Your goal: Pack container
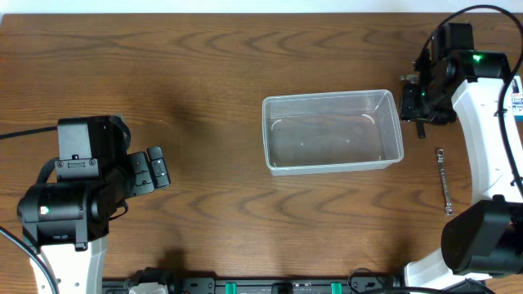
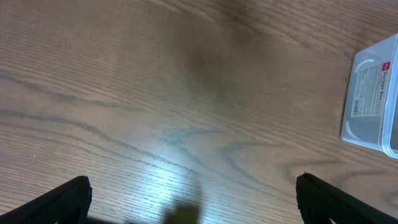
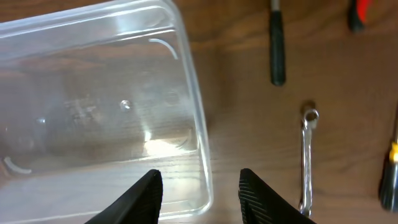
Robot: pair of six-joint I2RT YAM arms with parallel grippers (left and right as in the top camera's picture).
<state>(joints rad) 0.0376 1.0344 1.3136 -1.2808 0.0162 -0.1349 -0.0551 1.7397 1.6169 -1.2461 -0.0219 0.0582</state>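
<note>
- Container (image 1: 331, 131): clear tub, upright on the table (image 1: 204, 65), right of centre in the overhead view. Nothing lies inside it.
- Left gripper (image 1: 151, 170): near the table's left side, well apart from the container. In the left wrist view the left gripper (image 2: 193, 183) has its fingers spread wide, with only bare wood between them; it holds nothing.
- Right gripper (image 1: 421, 106): just beside the container's right end. In the right wrist view the right gripper (image 3: 199, 177) is parted, with the container's (image 3: 93, 93) end rim lying in the gap. Contact with the rim: cannot tell. It holds nothing.
- Wrench (image 1: 444, 180): flat on the wood right of the container, apart from it.
- Dark-handled tool (image 3: 277, 43): beyond the wrench (image 3: 306, 155).
</note>
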